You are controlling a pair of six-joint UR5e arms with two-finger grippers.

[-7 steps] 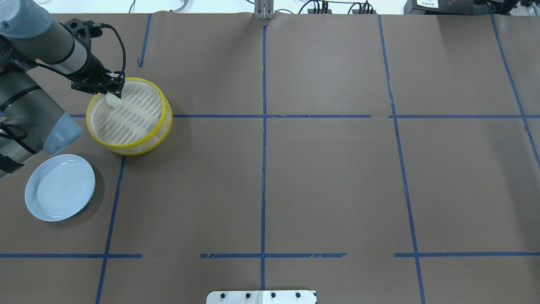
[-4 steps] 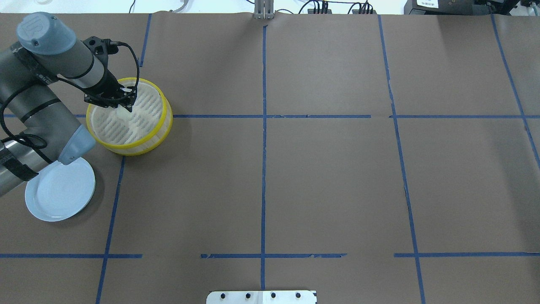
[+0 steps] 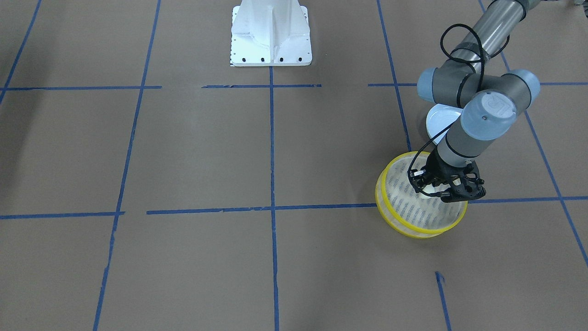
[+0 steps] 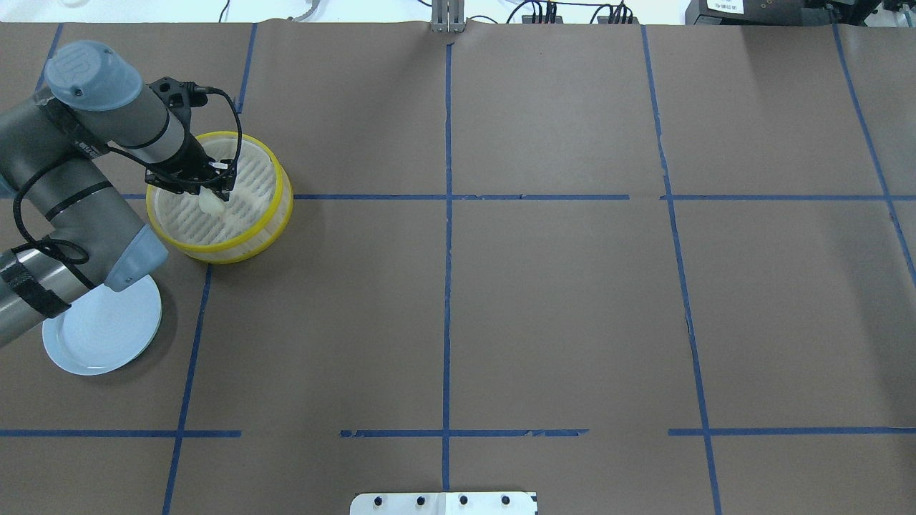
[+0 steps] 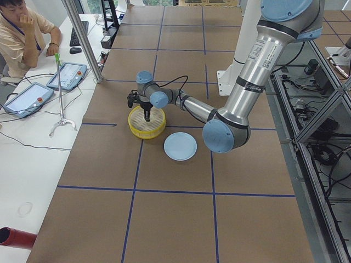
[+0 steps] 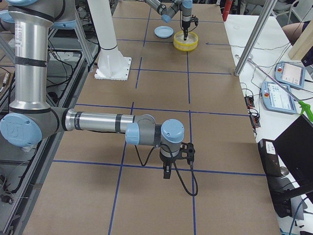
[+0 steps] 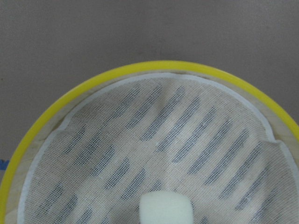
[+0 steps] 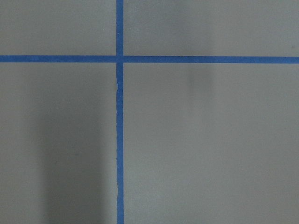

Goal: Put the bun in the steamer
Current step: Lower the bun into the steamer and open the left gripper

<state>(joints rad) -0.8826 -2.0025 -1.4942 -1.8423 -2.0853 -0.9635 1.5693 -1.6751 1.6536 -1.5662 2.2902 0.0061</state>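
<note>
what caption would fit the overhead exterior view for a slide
Left gripper holds the bun over the steamer, with the pale blue plate nearby.

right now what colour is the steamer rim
Bright yellow; steamer rim shows best in left wrist view.

Overhead cam: high behind robot base (image 4: 444, 503), looking forward-down; steamer (image 4: 243, 243) at frame far left. Front cam faces it from across the table (image 3: 193, 151), so steamer flips right. Side cams at the table ends, right one farthest from steamer. Left wrist: close, straight down, shares steamer and bun (image 7: 166, 207) with overhead. Right wrist: only tape lines (image 8: 119, 140), probably well off the steamer.
</note>
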